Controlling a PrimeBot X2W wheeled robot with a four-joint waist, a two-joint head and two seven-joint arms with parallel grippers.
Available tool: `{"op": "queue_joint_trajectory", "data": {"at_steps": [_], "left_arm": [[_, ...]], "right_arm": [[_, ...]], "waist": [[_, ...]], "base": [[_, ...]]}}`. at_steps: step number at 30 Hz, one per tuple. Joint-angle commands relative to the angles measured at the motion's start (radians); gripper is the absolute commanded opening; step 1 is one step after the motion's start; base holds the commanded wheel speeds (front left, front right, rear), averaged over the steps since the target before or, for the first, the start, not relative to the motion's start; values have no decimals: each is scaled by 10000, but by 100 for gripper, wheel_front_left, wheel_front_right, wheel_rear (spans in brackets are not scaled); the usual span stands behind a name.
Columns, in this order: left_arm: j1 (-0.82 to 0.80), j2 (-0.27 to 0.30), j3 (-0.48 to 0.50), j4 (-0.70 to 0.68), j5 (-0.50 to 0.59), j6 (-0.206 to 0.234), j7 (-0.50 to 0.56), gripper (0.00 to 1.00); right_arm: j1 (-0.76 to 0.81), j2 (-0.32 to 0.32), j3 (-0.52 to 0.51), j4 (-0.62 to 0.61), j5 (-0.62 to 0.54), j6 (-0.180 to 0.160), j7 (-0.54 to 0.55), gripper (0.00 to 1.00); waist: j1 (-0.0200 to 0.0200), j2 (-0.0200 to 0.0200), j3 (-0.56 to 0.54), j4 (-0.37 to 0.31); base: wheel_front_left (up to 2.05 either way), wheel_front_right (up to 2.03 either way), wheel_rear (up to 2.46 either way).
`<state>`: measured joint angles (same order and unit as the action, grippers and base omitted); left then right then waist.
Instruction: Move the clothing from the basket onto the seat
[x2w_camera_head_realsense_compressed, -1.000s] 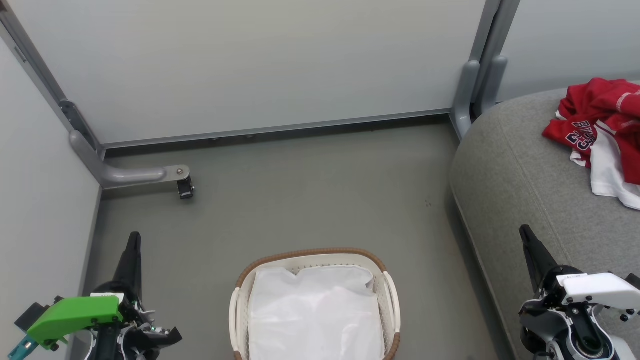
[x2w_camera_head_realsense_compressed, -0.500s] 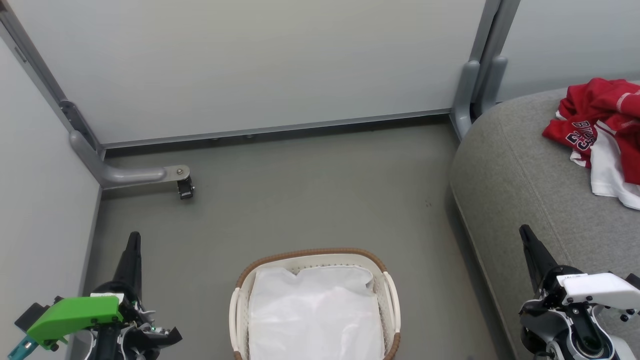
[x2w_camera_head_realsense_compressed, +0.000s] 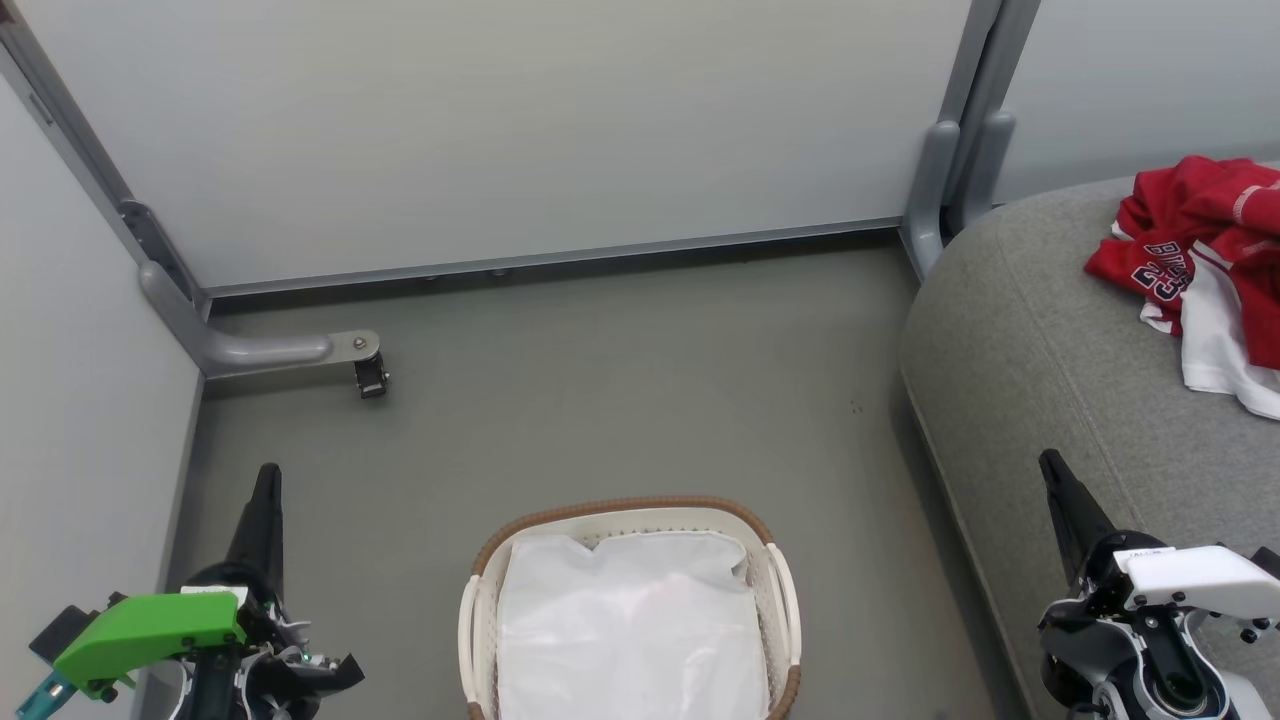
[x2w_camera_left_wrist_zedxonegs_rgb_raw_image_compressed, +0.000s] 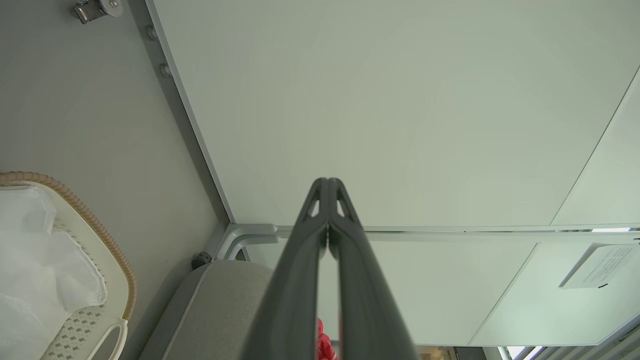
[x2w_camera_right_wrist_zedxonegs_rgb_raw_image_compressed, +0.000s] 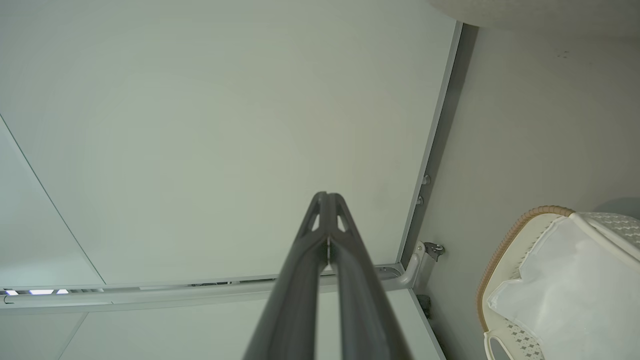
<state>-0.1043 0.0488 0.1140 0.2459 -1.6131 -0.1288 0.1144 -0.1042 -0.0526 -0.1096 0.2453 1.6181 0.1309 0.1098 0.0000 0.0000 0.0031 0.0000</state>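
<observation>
The red clothing (x2w_camera_head_realsense_compressed: 1200, 255), a jersey lettered with a number and white trim, lies crumpled on the grey seat (x2w_camera_head_realsense_compressed: 1030, 360) at the right. The white basket (x2w_camera_head_realsense_compressed: 781, 590) with a brown woven rim stands on the floor at bottom centre, holding a plain white sheet (x2w_camera_head_realsense_compressed: 630, 620). My left gripper (x2w_camera_head_realsense_compressed: 267, 478) is shut at the lower left, nothing in it. My right gripper (x2w_camera_head_realsense_compressed: 1050, 465) is shut at the lower right beside the seat's edge, also with nothing held. The left wrist view shows my left gripper (x2w_camera_left_wrist_zedxonegs_rgb_raw_image_compressed: 327, 182), the basket (x2w_camera_left_wrist_zedxonegs_rgb_raw_image_compressed: 100, 235) and a red scrap of clothing (x2w_camera_left_wrist_zedxonegs_rgb_raw_image_compressed: 322, 342). The right wrist view shows my right gripper (x2w_camera_right_wrist_zedxonegs_rgb_raw_image_compressed: 327, 196) and the basket (x2w_camera_right_wrist_zedxonegs_rgb_raw_image_compressed: 505, 250).
Pale partition walls (x2w_camera_head_realsense_compressed: 500, 130) close off the back and left. A grey wall foot with a small caster (x2w_camera_head_realsense_compressed: 370, 375) juts onto the floor at the left. Grey floor (x2w_camera_head_realsense_compressed: 620, 390) lies between basket, walls and seat.
</observation>
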Motion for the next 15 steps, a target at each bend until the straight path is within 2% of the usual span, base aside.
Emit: {"op": "queue_joint_trajectory", "data": {"at_steps": [1,15], "left_arm": [[-102,40,29,-16,6,-51,30,0],[-102,38,30,-16,9,-51,33,0]], "right_arm": [[-78,-23,-27,-23,-37,-3,52,0],[-79,-16,-36,-22,-48,-3,62,0]], "waist": [[0,0,0,0],[0,0,0,0]], "base": [[0,0,0],[0,0,0]]}}
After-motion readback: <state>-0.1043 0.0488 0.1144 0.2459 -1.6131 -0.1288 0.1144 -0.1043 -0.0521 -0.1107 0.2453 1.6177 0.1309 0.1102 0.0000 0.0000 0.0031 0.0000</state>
